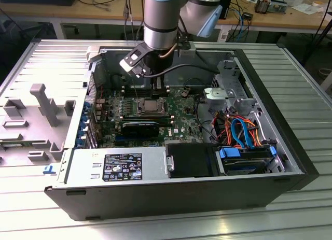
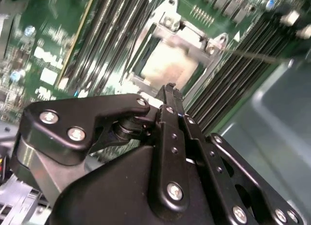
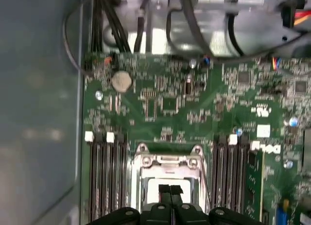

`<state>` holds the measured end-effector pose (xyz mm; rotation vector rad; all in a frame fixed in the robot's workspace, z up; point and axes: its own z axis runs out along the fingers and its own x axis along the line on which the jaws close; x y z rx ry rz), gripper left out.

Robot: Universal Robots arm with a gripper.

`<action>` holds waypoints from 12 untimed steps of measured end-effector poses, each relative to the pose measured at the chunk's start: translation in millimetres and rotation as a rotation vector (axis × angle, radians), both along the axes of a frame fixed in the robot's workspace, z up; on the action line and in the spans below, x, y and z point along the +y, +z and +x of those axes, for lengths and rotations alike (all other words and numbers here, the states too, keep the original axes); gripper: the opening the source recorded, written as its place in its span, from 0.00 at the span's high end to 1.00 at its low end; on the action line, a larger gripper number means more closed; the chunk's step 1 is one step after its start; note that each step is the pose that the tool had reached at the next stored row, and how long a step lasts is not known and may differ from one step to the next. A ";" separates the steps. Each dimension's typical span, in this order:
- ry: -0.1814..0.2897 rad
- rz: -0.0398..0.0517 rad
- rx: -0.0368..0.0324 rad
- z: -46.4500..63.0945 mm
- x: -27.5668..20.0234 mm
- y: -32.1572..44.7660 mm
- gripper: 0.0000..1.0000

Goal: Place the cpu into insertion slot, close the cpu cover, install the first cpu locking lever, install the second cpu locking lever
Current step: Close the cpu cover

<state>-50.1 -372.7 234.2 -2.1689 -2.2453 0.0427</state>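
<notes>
Ribbed metal table [image 1: 295, 69] carries an open computer case [image 1: 155, 193]; hand [image 3: 170, 188], fingers [image 3: 165, 192] pressed together, hovers just over the cpu [image 2: 170, 64] framed by the cpu cover [image 3: 165, 160], so pressing likely needs a straight, gentle descent.

We see the arm [image 1: 162, 22] as a thick silver-grey cylinder with pale blue caps at its joints. Under it sits a black wrist block that carries a light grey camera housing [image 1: 133, 61] (boxy, with small dark openings), and a thin black cable [image 1: 187, 67] trails from it. In the second wrist view the hand [image 2: 170, 93] is mostly matte black, built of flat link bars and rounded knuckles, with bright silver screw heads [image 2: 174, 191] set along each bar.
</notes>
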 end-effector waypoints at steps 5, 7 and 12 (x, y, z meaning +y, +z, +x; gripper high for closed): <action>0.000 0.0001 -0.0001 -16.4 -2.5 -14.6 0.89; 0.000 0.0001 -0.0001 -20.5 -3.4 -19.3 0.89; 0.000 -0.0007 0.0005 -24.1 -4.9 -28.0 0.89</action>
